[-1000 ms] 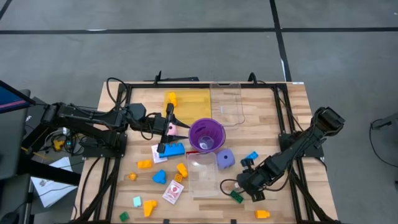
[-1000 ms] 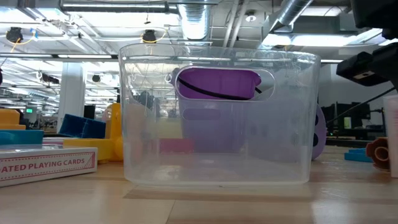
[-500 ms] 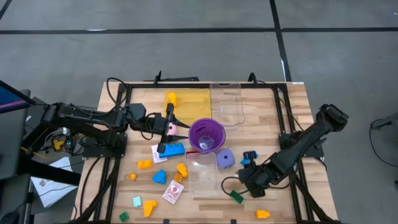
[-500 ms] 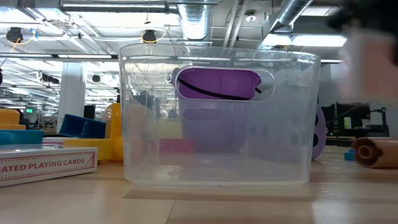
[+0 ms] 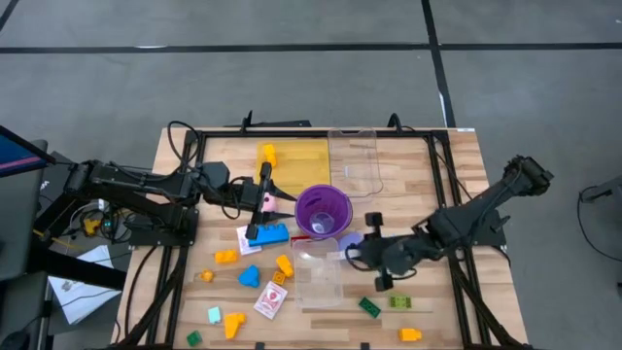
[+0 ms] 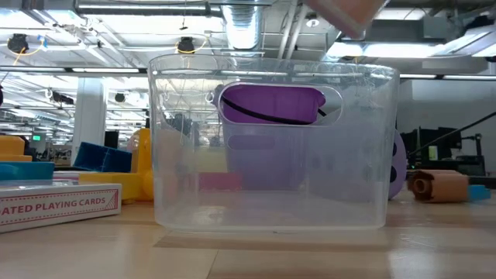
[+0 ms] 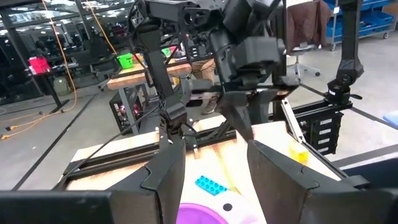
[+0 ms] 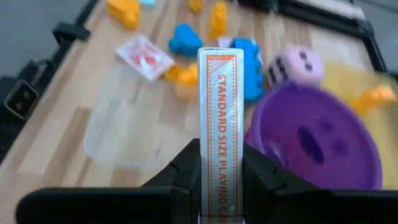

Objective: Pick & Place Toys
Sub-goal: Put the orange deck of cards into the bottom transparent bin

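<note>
My right gripper (image 5: 358, 251) is shut on a white-red playing-card box (image 8: 217, 99), raised over the table between the purple die (image 5: 350, 243) and the near clear tray (image 5: 316, 277). The box's blurred end shows at the top of the low view (image 6: 345, 14). My left gripper (image 5: 282, 199) hangs open and level to the left of the purple cup (image 5: 323, 212), with nothing between its fingers (image 7: 208, 134). The pink die (image 8: 289, 65) shows beside the cup. A second card box (image 5: 270, 301), blue (image 5: 272, 233) and orange (image 5: 284, 264) bricks lie on the wood. My right gripper pinches the card box by its two broad faces near one end (image 8: 217, 134), one finger (image 8: 186, 165) on each face. The fingers slant down toward the table's left. The box sticks out beyond the fingertips, narrow printed side up, lifted clear of the table.
A yellow tray (image 5: 309, 160) holding a yellow brick (image 5: 267, 154) and a second clear tray (image 5: 355, 160) stand at the far edge. Green (image 5: 369, 306), light green (image 5: 399, 301) and orange (image 5: 410, 333) bricks lie near the right front; more bricks lie at the left front (image 5: 233, 324).
My right gripper has risen from the table's near right part with the card box and gone toward the purple cup, tipping from steeply downward to a shallower slant. The box now hangs clear of the table.
</note>
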Robot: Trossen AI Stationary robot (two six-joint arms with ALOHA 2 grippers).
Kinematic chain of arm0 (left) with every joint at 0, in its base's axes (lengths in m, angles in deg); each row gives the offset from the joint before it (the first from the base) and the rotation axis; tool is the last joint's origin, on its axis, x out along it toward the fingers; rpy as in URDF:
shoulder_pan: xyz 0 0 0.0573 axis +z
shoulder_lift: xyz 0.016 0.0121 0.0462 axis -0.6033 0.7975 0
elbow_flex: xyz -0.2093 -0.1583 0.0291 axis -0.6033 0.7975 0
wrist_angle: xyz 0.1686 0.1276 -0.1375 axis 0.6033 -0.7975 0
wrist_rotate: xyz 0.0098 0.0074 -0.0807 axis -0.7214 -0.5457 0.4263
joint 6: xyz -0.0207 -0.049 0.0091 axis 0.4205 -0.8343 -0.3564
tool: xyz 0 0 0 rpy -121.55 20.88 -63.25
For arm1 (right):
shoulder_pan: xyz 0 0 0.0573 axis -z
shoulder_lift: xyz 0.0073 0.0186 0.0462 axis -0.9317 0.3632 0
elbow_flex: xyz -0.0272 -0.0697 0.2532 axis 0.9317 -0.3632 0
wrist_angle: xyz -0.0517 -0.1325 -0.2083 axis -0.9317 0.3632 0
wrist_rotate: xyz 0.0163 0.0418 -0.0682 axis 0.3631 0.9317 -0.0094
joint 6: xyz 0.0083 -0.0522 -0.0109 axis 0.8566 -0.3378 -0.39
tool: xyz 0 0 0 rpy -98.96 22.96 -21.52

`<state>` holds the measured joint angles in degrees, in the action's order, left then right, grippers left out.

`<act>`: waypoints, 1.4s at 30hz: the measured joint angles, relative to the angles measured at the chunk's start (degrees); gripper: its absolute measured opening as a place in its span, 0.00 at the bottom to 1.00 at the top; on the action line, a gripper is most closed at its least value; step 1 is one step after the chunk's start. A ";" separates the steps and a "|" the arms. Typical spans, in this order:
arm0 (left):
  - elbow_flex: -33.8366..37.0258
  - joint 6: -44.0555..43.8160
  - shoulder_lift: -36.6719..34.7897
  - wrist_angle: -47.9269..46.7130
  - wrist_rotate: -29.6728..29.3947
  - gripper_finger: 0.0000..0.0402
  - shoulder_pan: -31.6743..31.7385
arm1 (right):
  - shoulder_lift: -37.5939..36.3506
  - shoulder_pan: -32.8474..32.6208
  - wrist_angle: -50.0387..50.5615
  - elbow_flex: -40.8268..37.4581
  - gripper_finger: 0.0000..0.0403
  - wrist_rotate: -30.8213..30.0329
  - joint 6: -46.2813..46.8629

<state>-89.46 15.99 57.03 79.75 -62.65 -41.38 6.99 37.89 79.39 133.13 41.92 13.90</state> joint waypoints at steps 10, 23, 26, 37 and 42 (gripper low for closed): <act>-0.04 -0.27 -0.01 -4.97 -0.02 0.42 0.00 | 3.90 4.93 -5.95 -0.22 0.16 7.42 -4.27; -0.04 -1.19 -0.01 -7.42 -4.44 0.42 0.00 | 8.07 8.34 -12.84 0.32 0.16 8.67 -1.84; -0.04 -1.19 -0.01 -7.44 -4.44 0.42 0.00 | 10.97 8.49 -11.74 -0.20 0.16 9.86 -1.77; 0.00 -1.17 0.01 -7.88 -4.66 0.42 0.00 | 13.75 9.50 -14.00 -0.07 0.16 13.25 3.53; 0.00 -1.17 0.00 -7.88 -4.64 0.42 0.00 | 16.91 9.02 -14.24 -0.06 0.16 13.15 4.60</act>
<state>-89.46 14.82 57.03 71.87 -67.29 -41.38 23.90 46.91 65.15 133.08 55.07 18.51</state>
